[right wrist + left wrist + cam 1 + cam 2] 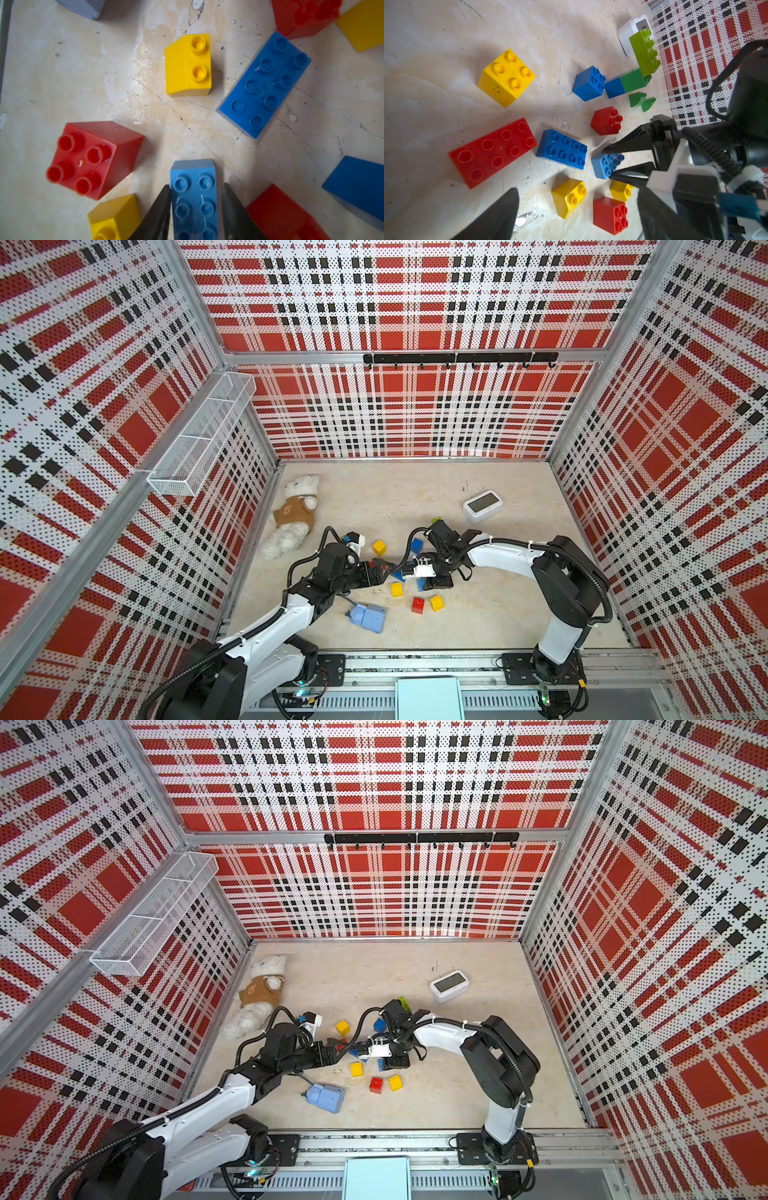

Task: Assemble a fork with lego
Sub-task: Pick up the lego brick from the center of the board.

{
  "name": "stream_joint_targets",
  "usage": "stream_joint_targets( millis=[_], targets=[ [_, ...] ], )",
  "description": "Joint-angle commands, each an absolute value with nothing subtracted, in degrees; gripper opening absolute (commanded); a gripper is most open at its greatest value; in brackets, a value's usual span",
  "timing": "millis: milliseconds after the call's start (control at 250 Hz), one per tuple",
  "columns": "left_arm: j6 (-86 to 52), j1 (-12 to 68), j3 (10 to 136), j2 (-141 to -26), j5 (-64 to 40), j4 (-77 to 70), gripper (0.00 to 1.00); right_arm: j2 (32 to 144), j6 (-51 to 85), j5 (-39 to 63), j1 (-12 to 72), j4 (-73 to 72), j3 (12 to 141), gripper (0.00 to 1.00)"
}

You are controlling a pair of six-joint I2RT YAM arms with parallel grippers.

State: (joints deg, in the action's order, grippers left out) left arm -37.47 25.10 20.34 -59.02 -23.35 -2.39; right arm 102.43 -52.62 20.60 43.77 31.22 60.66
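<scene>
The lego lies loose in the middle of the surface, between my two arms: chunky studded bricks in red, yellow, blue, light blue, green and lime. My right end effector straddles a light-blue oblong brick, which is two studs wide. One finger is against its side and the other a sliver off; whether the brick is truly pinched I cannot tell. My left end effector is spread wide and holds nothing.

In the left wrist view a red eight-stud oblong lies just beside a blue eight-stud oblong, nearly end to end. A yellow four-stud square stands apart on the far side. A yellow sloped brick with two studs and a red square lie on the near side. Farthest back, a lime oblong touches a green brick that butts against a blue one.
</scene>
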Motion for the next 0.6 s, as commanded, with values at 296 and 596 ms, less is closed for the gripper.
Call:
stream_joint_targets(
  millis=[296,596],
  targets=[
    [-37.4,25.0,20.7,-59.4,-23.3,-4.1,0.91,104.2,-54.1,20.4,44.1,32.2,63.1,0.38],
    [-34.9,22.8,23.3,-59.7,-22.8,-2.0,0.91,99.8,-51.3,21.2,44.2,31.1,61.9,0.32]
  ],
)
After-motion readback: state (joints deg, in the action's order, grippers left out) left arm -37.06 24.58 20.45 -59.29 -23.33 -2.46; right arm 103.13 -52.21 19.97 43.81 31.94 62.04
